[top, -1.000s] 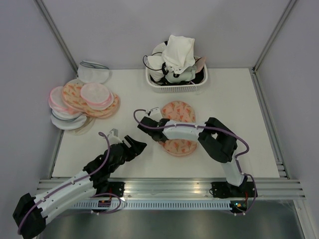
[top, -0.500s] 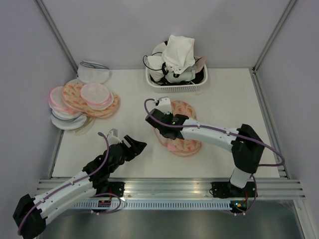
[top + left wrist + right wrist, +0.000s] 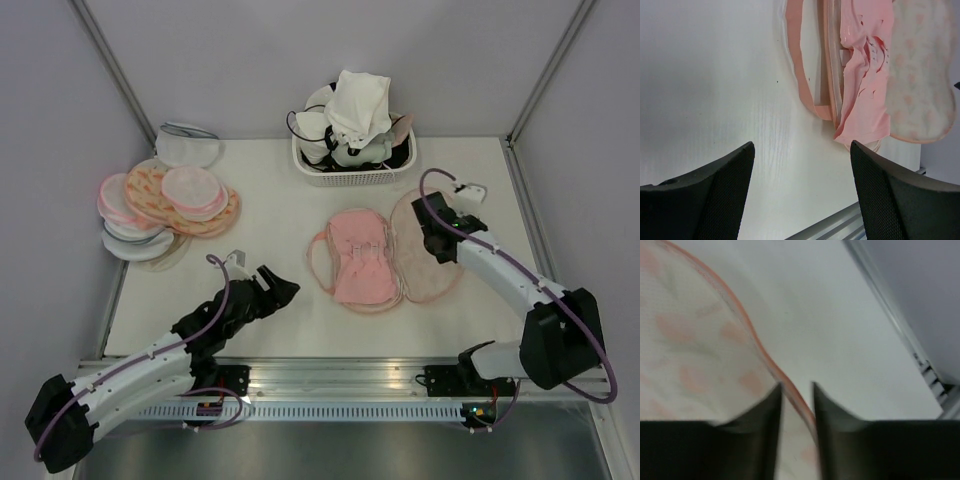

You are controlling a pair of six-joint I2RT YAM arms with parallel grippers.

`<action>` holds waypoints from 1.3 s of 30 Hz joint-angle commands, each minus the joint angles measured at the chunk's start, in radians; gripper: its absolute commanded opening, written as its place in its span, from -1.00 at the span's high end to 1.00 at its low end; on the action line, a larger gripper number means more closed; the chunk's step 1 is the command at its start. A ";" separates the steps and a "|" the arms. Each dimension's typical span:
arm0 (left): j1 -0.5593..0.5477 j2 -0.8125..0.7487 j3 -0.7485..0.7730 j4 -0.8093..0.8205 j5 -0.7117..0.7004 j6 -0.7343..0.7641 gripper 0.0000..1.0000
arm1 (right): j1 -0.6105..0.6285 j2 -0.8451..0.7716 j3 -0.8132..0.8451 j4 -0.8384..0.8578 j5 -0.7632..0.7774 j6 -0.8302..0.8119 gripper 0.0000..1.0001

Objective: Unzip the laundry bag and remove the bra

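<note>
Releasing laundry bag (image 3: 690,340) (right end effector (image 3: 796,390))

Bare table (image 3: 270,210) lies open in the frame's centre-left, between the pouch pile (image 3: 165,205) at left and the opened laundry bag (image 3: 428,272) right of centre. A heaped basket (image 3: 350,178) blocks the top centre.

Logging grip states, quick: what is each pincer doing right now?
Left pincer: open, holding nothing.
Right pincer: slightly open and opening, holding nothing.
</note>
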 commanded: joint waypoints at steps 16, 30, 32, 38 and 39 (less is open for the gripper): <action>-0.001 0.112 0.091 0.051 0.063 0.083 -0.61 | -0.111 -0.116 -0.298 0.699 -1.089 -0.167 -0.47; 0.001 0.112 0.068 0.056 0.054 0.079 -0.61 | -0.116 0.185 -0.312 0.990 -1.399 -0.130 0.15; -0.001 0.118 0.065 0.057 0.059 0.079 -0.61 | -0.116 0.201 -0.307 0.993 -1.414 -0.129 0.83; -0.001 0.127 0.057 0.057 0.071 0.071 -0.61 | -0.116 0.023 -0.293 0.884 -1.399 -0.144 0.99; -0.001 0.121 0.055 0.057 0.071 0.073 -0.61 | -0.116 -0.013 -0.284 0.864 -1.403 -0.153 0.99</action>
